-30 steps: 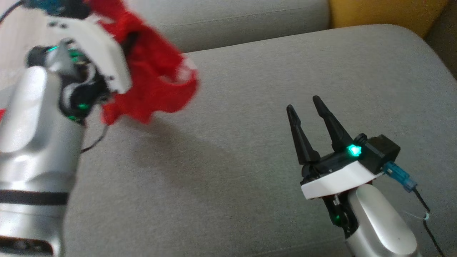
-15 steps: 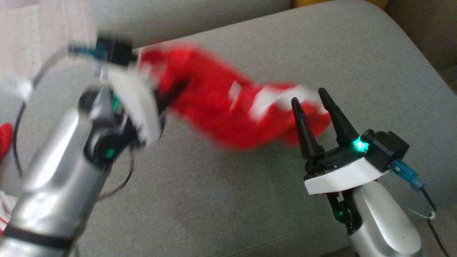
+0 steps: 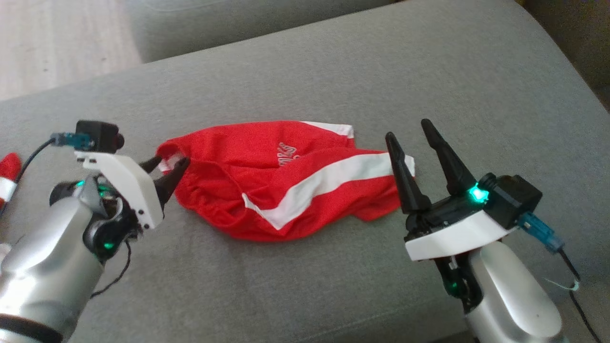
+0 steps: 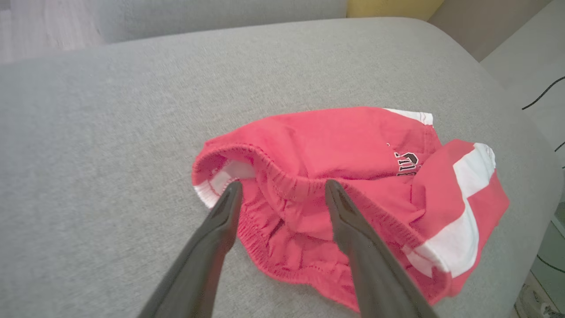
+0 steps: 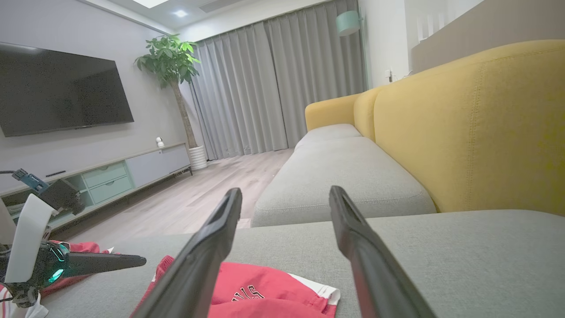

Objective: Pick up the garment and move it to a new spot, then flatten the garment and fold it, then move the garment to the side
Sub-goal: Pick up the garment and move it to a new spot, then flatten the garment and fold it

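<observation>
The garment is a pair of red shorts with white stripes and lettering, lying crumpled on the grey sofa cushion. My left gripper stands open at the left end of the elastic waistband. In the left wrist view its fingers straddle the waistband without closing on the garment. My right gripper is open and empty, just off the garment's right edge, fingers pointing up and away. The right wrist view has the garment low between the right gripper fingers.
A second red and white cloth item lies at the far left edge of the cushion. A yellow backrest runs along the right side. Wooden floor lies beyond the cushion's far left. Cables hang from both wrists.
The left gripper swung the garment from the upper left down onto the cushion, then opened and let it go. The head camera shifted. The right gripper stayed open in place.
</observation>
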Tool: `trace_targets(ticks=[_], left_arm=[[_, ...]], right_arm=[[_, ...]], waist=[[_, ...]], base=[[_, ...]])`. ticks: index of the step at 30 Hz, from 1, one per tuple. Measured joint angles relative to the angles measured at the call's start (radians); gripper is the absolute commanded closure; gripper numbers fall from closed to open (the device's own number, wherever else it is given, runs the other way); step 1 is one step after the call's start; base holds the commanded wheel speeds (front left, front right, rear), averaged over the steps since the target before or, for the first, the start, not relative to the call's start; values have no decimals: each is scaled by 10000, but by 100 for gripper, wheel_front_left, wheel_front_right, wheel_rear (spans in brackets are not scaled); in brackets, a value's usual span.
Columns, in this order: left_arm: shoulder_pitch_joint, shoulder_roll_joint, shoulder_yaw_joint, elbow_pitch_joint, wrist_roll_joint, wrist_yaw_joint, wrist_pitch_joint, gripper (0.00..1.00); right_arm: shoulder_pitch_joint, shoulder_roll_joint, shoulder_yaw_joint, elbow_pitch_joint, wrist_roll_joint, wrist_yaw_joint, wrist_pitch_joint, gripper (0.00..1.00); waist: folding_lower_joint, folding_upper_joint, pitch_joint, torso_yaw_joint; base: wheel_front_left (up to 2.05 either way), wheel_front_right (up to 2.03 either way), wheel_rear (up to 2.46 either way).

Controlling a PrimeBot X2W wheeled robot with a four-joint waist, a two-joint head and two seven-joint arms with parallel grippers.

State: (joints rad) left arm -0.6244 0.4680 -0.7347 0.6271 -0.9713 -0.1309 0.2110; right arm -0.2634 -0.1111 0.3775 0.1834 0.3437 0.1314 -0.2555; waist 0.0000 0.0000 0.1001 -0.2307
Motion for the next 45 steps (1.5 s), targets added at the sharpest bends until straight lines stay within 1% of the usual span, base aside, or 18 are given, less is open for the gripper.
trace_targets(ticks=[3,6,8,9,11,13,15,18,20,22,24,26,27,28,31,36,45], left_arm=[[-337,63,-339,84,378,-4,-523,0],[-435,102,-318,63,694,29,-1381,0],[-418,127,-280,-184,1003,380,-2013,0],[-406,140,-222,-397,1095,654,-2349,0],[-329,232,-94,-920,1486,1413,-3089,0],[-55,305,307,-1501,1586,2173,-3781,0],[481,424,462,-2157,1703,2826,-4199,0],[1725,468,825,-3241,2042,3860,-4543,0],[2628,474,1231,-4010,2205,4401,-4592,0],[3488,418,1768,-4911,2466,4844,-4598,0],[4299,176,2433,-5774,2775,5116,-4606,0],[5071,-263,3033,-6362,2851,5149,-4606,0],[5429,-495,3241,-6529,2874,5099,-4606,0],[5732,-679,3367,-6621,3012,4995,-4606,0],[6315,-1001,3624,-6604,3498,4656,-4606,0],[6412,-1528,3965,-6600,4328,4303,-4606,0],[6422,-2069,4498,-6404,5173,3737,-4606,0]], right_arm=[[25,-46,-109,35,0,0,0,0],[40,-136,-257,50,-2,0,0,0],[110,-236,-384,84,-2,0,0,0],[145,-268,-481,88,-4,0,0,0],[204,-291,-719,82,-13,0,0,0],[347,-297,-918,77,-46,0,0,0],[541,-324,-1087,79,-134,0,0,0],[852,-341,-1312,96,-184,0,0,0],[989,-349,-1396,111,-221,0,0,0],[1058,-349,-1503,107,-291,0,0,0],[1126,-347,-1601,111,-360,0,0,0],[1164,-332,-1747,113,-374,0,0,0],[1202,-318,-1866,117,-372,0,0,0],[1265,-322,-1954,128,-372,0,0,0],[1457,-309,-1971,161,-372,0,0,0],[1524,-313,-1973,182,-372,0,0,0],[1523,-288,-2220,286,-499,0,0,0]], waist=[[0,0,-130,324],[0,0,-349,634],[0,0,-527,827],[0,0,-602,930],[0,0,-732,1138],[0,0,-850,1323],[0,0,-952,1489],[0,0,-1055,1699],[0,0,-1106,1797],[-1,0,-1129,1854],[0,0,-1136,1871],[0,0,-1130,1889],[0,0,-1119,1918],[0,0,-1105,1954],[0,0,-1080,2016],[0,0,-1099,2061],[0,0,-1086,1946]], base=[[0,0,0],[0,0,0],[0,0,0],[0,0,0],[0,0,0],[0,0,0],[0,0,0],[0,0,0],[0,0,0],[0,0,0],[0,0,0],[0,0,0],[0,0,0],[0,0,0],[0,0,0],[0,0,0],[0,0,0]])
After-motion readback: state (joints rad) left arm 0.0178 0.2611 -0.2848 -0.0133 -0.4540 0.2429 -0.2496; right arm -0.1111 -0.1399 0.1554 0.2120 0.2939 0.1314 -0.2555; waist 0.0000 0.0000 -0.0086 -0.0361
